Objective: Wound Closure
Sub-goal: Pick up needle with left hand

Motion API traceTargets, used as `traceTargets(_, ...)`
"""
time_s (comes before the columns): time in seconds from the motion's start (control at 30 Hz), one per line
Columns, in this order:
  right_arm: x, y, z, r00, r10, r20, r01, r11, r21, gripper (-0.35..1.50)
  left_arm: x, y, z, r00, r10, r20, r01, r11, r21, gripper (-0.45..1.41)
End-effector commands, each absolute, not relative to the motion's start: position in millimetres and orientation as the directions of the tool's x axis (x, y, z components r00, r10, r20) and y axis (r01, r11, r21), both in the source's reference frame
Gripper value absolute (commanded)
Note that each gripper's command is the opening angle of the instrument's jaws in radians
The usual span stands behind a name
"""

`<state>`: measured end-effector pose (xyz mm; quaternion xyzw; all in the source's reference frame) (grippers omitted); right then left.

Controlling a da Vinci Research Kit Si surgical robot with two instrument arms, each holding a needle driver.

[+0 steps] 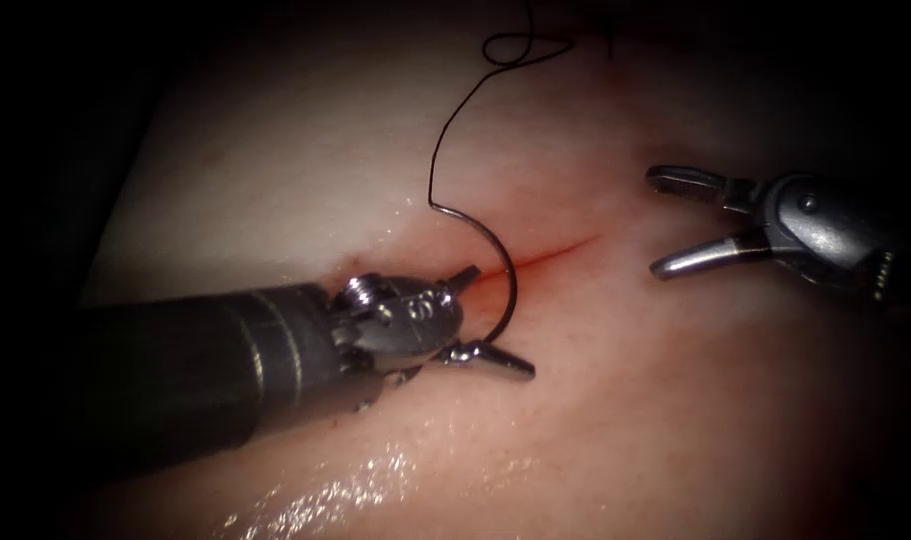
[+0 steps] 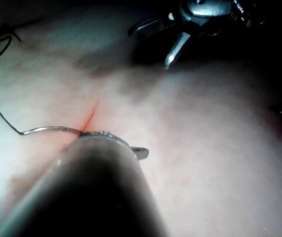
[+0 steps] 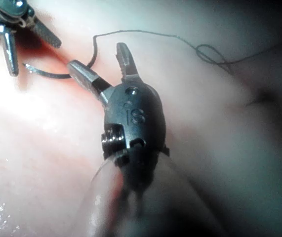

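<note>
Steel shows at 2 places in the endoscope view. The left end effector (image 1: 497, 320) comes in from the lower left of the frame, and the right end effector (image 1: 658, 224) from the right edge. Both have their jaws spread apart, and we judge that neither holds anything.

The curved needle (image 1: 513, 285) sits at centre frame. Its arc bows toward the right, over the left end of the cut (image 1: 555, 250), and runs between the left tool's 2 parted jaws without being clamped. We cannot tell whether any part of it is in the tissue (image 1: 275, 180). In the right wrist view the needle (image 3: 49, 75) seems to lie on the surface, with 1 thin end free beside the left tool (image 3: 22, 47).

Dark thread (image 1: 443, 130) rises from the needle's upper end to a loose loop at the top of the frame. Red fluid (image 1: 495, 275) tints the line of the cut. The right tool hangs to the right of the cut, well apart from the needle.

Our worry is the loose needle. With no jaw on it and the tissue wet and glossy, a nudge from either left jaw could roll it or slide it off the cut. Jaws closing near its point could blunt it, and a grip at a poor angle would leave the curve badly set. The slack loop of thread could also catch on a jaw that passes near it.
</note>
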<state>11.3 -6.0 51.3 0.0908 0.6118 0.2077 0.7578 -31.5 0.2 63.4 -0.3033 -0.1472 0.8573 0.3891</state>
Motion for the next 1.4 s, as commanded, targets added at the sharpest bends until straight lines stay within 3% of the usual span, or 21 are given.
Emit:
traceTargets(0.03, 12.3, -5.9, 51.8, 0.162, 0.426, -0.890, -0.202, 0.897, 0.393, 0.86, -32.1, 0.3, 64.1, -0.516, 0.756, -0.403, -0.571, -0.654, -0.496, 0.63)
traceTargets(0.27, 12.3, -5.9, 51.8, 0.165, 0.427, -0.889, -0.201, 0.897, 0.393, 0.86, -32.1, 0.2, 64.8, -0.533, 0.749, -0.393, -0.560, -0.661, -0.499, 0.34)
traceTargets(0.77, 12.3, -6.1, 51.6, 0.166, 0.432, -0.886, -0.201, 0.895, 0.399, 0.83, -31.5, -0.4, 68.3, -0.559, 0.753, -0.347, -0.548, -0.650, -0.527, 0.22)
traceTargets(0.83, 12.3, -6.1, 51.6, 0.165, 0.438, -0.884, -0.202, 0.892, 0.404, 0.83, -31.4, -0.4, 68.5, -0.558, 0.755, -0.344, -0.544, -0.646, -0.535, 0.04)
traceTargets(0.87, 12.3, -6.0, 51.6, 0.165, 0.438, -0.884, -0.202, 0.892, 0.404, 0.83, -31.2, -0.3, 68.6, -0.559, 0.754, -0.345, -0.539, -0.647, -0.540, -0.30)
traceTargets(0.9, 12.3, -6.0, 51.6, 0.164, 0.443, -0.881, -0.204, 0.889, 0.410, 0.81, -31.0, -0.2, 68.6, -0.559, 0.753, -0.346, -0.535, -0.647, -0.543, -0.45)
traceTargets(1.17, 13.2, -6.0, 51.7, 0.122, 0.627, -0.769, -0.294, 0.763, 0.576, 0.74, -29.8, 0.4, 68.0, -0.548, 0.751, -0.368, -0.530, -0.653, -0.541, -0.45)
traceTargets(1.23, 13.7, -6.2, 51.7, 0.106, 0.676, -0.729, -0.333, 0.715, 0.615, 0.69, -29.6, 0.4, 67.8, -0.542, 0.750, -0.379, -0.538, -0.656, -0.529, -0.45)
traceTargets(1.33, 14.6, -6.5, 51.5, 0.026, 0.809, -0.587, -0.432, 0.538, 0.723, 0.27, -29.6, 0.5, 67.3, -0.544, 0.734, -0.407, -0.549, -0.678, -0.489, -0.45)
traceTargets(1.4, 15.2, -6.6, 51.3, -0.011, 0.852, -0.523, -0.486, 0.452, 0.748, 0.20, -29.7, 0.5, 66.7, -0.543, 0.722, -0.429, -0.557, -0.692, -0.459, -0.45)
